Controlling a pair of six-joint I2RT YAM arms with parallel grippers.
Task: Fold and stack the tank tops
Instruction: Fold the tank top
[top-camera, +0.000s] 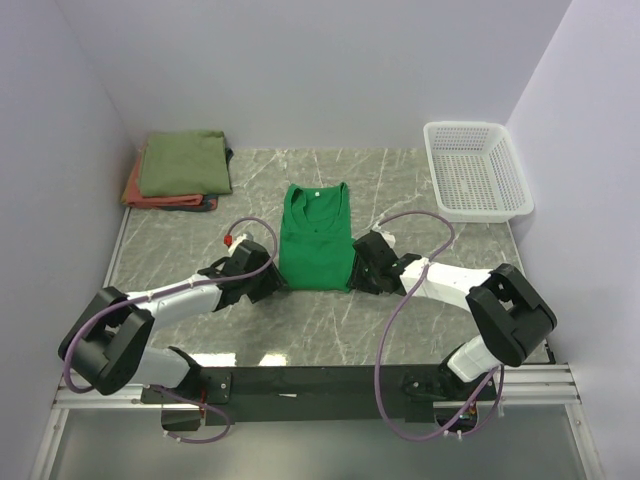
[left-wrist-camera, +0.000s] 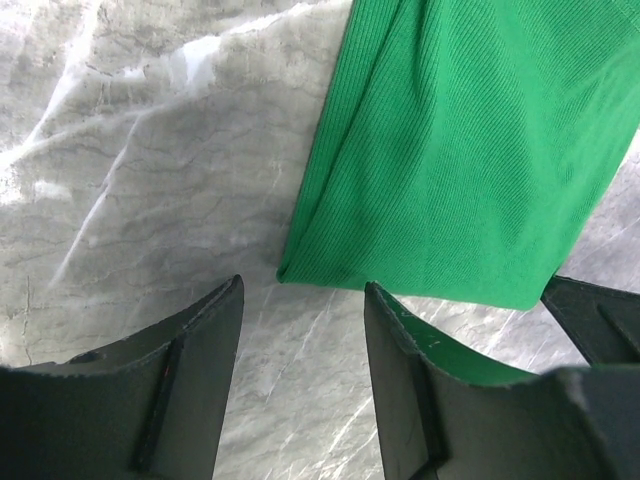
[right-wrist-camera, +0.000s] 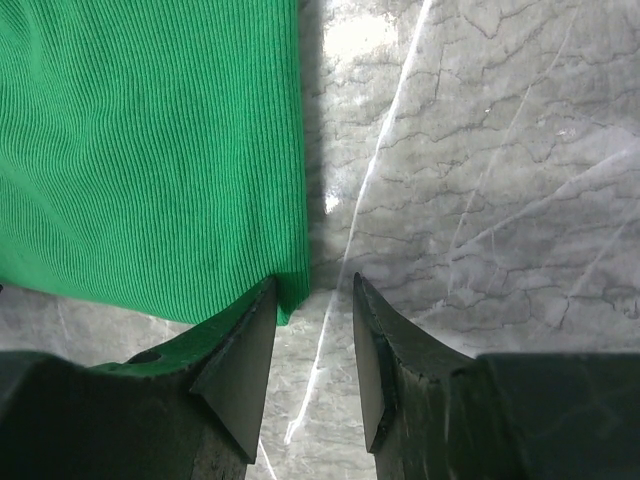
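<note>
A bright green tank top (top-camera: 316, 235) lies flat mid-table, folded in half with its neckline toward the back. My left gripper (top-camera: 272, 276) sits at the top's near left corner and my right gripper (top-camera: 358, 266) at its near right corner. In the left wrist view the green tank top (left-wrist-camera: 470, 150) has its corner just ahead of my open left gripper (left-wrist-camera: 303, 290), with bare marble between the fingers. In the right wrist view the cloth (right-wrist-camera: 150, 150) has its corner touching the left fingertip of my open right gripper (right-wrist-camera: 313, 285). A folded olive tank top (top-camera: 184, 163) rests on a rust-red tank top (top-camera: 150, 199) at the back left.
A white mesh basket (top-camera: 465, 128) stands at the back right corner. Walls close in the marble table on the left, back and right. Cables loop from both arms near the cloth.
</note>
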